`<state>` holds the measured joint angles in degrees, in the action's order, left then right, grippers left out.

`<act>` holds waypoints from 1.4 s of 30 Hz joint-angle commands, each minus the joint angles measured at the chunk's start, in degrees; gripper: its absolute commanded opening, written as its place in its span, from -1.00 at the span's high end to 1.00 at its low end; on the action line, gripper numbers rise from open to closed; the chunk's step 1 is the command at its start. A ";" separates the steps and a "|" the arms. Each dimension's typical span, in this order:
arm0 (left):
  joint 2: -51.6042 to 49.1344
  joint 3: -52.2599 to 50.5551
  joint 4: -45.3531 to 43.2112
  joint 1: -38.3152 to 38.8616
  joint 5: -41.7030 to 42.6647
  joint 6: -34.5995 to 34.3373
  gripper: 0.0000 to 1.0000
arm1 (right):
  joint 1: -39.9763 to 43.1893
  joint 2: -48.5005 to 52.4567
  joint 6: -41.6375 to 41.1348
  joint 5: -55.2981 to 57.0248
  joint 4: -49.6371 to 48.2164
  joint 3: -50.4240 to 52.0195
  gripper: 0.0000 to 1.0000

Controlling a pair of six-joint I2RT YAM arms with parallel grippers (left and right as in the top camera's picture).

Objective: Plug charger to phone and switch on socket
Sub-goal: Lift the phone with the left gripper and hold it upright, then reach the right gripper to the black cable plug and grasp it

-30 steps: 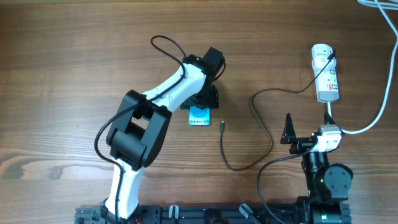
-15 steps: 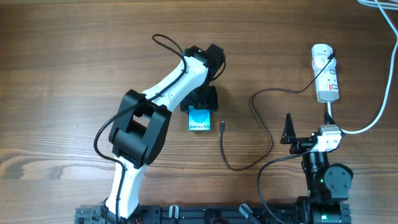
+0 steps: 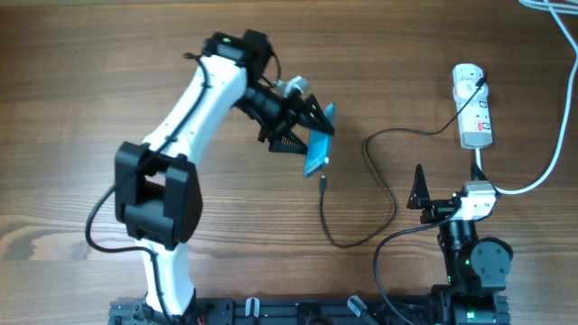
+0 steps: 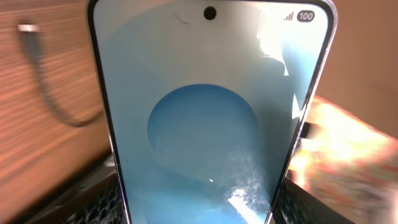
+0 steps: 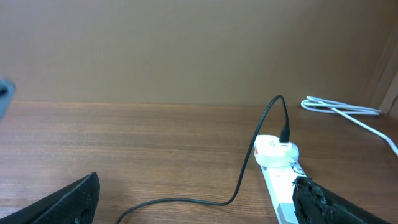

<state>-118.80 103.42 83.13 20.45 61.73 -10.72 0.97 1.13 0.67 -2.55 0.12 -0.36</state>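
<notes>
The left gripper [image 3: 305, 137] has its jaws clamped on the phone [image 3: 316, 150], which it holds tilted up off the desk [image 3: 90, 90] with the lit screen facing its wrist. The charger [image 3: 323, 183] tip lies on the desk close by. The right gripper [image 5: 196, 190] has its jaws spread wide and empty, with the socket [image 3: 473, 113] ahead of it.

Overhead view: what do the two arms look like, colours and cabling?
The left arm has white links, bulky black joints and a black cable looping alongside. The right arm is mostly black, with a white wrist block.
</notes>
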 commanded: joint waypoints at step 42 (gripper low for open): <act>1.70 1.29 6.27 -13.22 28.61 -10.73 -0.56 | 0.17 29.53 -22.99 -35.01 27.56 -40.89 -1.00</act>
<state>-118.80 103.57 89.36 7.75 87.61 -21.17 1.02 22.20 -30.98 -29.82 25.74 -34.46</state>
